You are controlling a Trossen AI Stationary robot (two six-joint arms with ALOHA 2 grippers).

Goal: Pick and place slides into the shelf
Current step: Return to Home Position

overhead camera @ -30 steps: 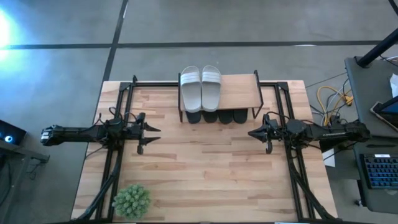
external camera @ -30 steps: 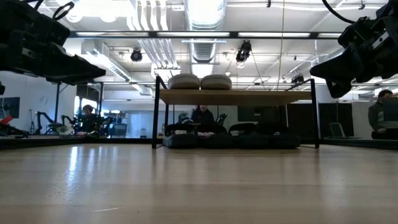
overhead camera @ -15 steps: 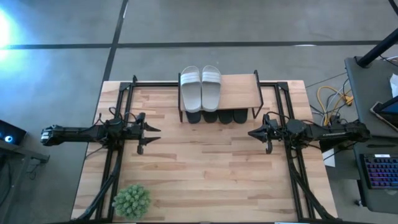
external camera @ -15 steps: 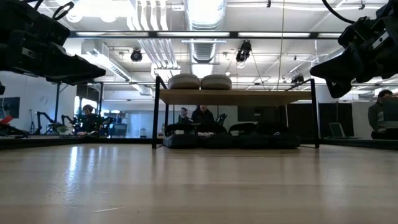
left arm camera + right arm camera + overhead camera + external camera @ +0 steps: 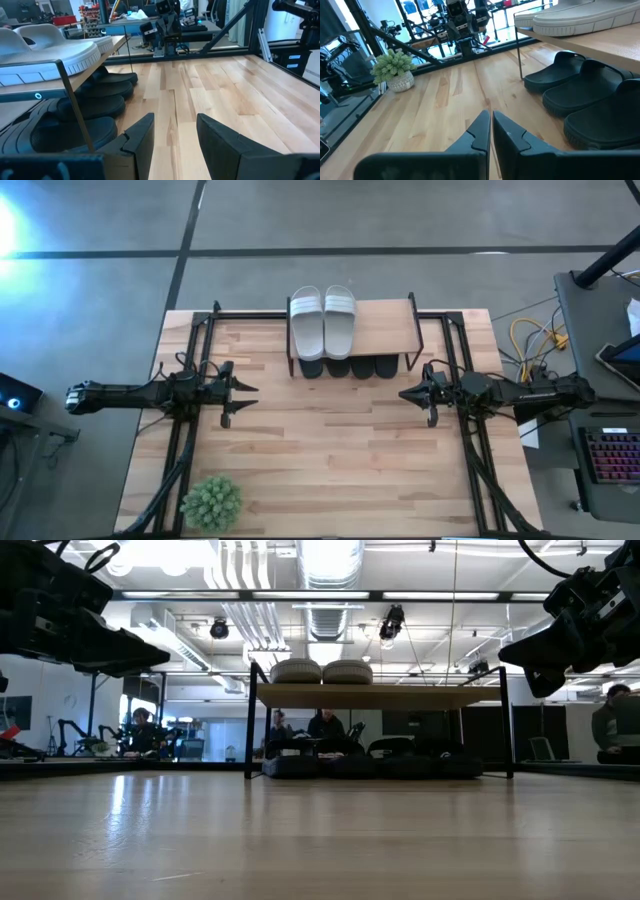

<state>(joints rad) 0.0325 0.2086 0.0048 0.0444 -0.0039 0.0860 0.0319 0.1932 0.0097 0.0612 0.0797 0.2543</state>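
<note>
Pale wooden table (image 5: pixel 330 460) in an open workshop. Grey slides (image 5: pixel 322 320) sit on the shelf (image 5: pixel 385 325) top, at its left; black slides (image 5: pixel 350 367) lie beneath. Left gripper (image 5: pixel 240 395), fingers apart, and right gripper (image 5: pixel 408 393), fingers together, hover empty on either side. Homing should swing clear of the shelf's frame.

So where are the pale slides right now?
From above, the pale slides sit side by side on the left half of the shelf top, with the black slides underneath.

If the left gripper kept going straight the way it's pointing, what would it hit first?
Probably the right gripper, facing it across the table. From the left gripper, the line seems to pass just clear of the black slides under the shelf.
</note>
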